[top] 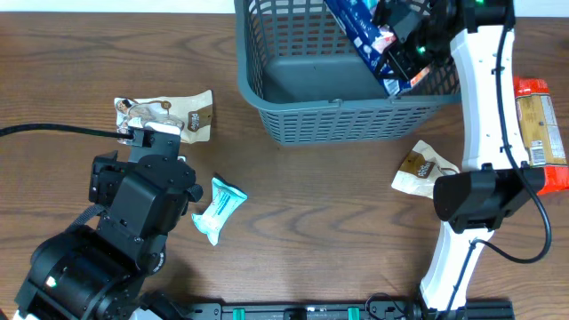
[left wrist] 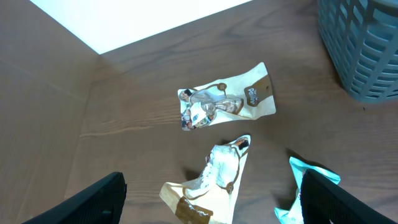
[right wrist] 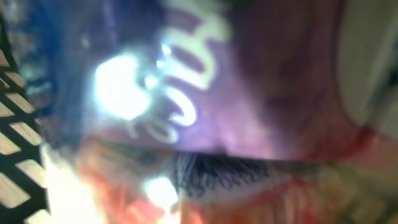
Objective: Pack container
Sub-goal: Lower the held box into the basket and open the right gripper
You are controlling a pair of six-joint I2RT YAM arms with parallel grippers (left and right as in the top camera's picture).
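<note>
blurred blue packet (right wrist: 186, 93), seemingly over container (top: 338, 120).

Brown wood-grain surface (top: 293, 222), grey-blue container (top: 347, 124), mixed-colour snack packets.
The surface is mid-brown with darker grain streaks. The container is dark grey-blue all over, slotted lattice walls, plain floor. Inside it the blue packet (top: 356, 27): deep blue, white lettering, pink-red patch at one end; right wrist view shows it blurred, blue-purple with white script over orange-red. A cream packet (top: 164, 114) has a brown end and pale printed picture; second cream packet (left wrist: 211, 177), brown end too; third cream-and-brown packet (top: 425, 169). The teal packet (top: 218, 209) is light turquoise with white. Orange-red packet (top: 540, 129), tan middle panel. Left arm (top: 133, 213) black; right arm (top: 484, 98) white, black joint.
</note>
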